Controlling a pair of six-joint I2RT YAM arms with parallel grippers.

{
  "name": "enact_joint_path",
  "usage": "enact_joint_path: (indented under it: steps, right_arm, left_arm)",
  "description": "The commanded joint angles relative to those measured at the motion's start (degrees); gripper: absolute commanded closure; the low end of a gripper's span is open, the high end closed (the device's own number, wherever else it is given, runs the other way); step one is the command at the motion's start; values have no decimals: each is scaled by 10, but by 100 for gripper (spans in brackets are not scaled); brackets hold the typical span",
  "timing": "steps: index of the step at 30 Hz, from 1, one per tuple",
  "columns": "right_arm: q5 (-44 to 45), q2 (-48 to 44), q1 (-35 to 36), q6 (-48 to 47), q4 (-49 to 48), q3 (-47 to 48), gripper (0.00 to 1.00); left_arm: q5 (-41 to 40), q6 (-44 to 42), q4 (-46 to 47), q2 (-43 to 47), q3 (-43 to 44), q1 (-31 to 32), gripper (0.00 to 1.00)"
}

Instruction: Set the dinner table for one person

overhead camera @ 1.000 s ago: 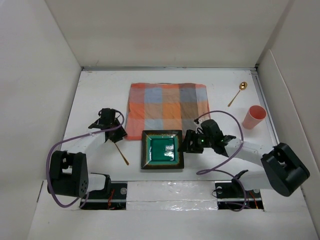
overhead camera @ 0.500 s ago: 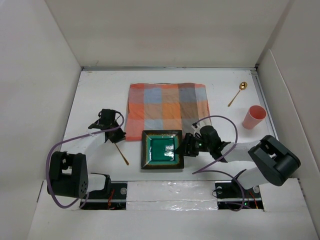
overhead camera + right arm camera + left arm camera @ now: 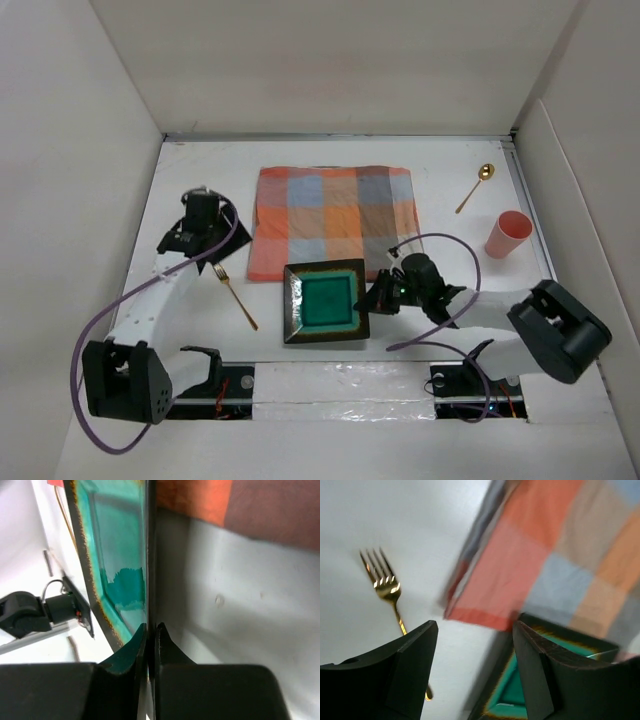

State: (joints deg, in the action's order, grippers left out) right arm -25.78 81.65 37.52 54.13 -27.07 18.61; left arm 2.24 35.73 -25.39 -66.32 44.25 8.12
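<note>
Right gripper (image 3: 150,628) pinched tight on right rim of green plate (image 3: 322,270); plate on dinner table (image 3: 220,165), just below checked cloth (image 3: 335,215). Left gripper (image 3: 475,627) spread wide, holding nothing, above table; gold fork (image 3: 233,293) lies left of plate

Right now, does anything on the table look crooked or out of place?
The fork lies slanted left of the plate, and the spoon sits far off by the cup at the back right. The plate's far edge overlaps the cloth; the right gripper pinches its rim.
</note>
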Motion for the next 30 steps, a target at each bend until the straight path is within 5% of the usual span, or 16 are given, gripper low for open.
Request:
enact_joint_path:
  steps: [1,6,10,17,19,22,30]
  right_arm:
    - [18,-87,12,-53,113,15,100]
    - [-14,-208,5,-101,291,134,100]
    - [-86,-221,-64,-83,304,254,100]
    - [-154,-3,-153,-127,302,468,100]
    - [-168,63,-180,-141,301,546,100]
    - [-186,119,-197,-134,277,571,100]
    - [-224,248,-220,-183,338,657,100]
  left_arm:
    - [-55,-26,-41,38,129,2,43]
    - [-56,-50,-48,30,248,14,50]
    - [3,-63,-33,12,298,14,63]
    - [46,-64,31,18,243,14,81]
    - [68,-64,60,21,215,14,94]
    - [85,-58,82,17,204,19,100]
    - [91,-52,114,10,182,19,100]
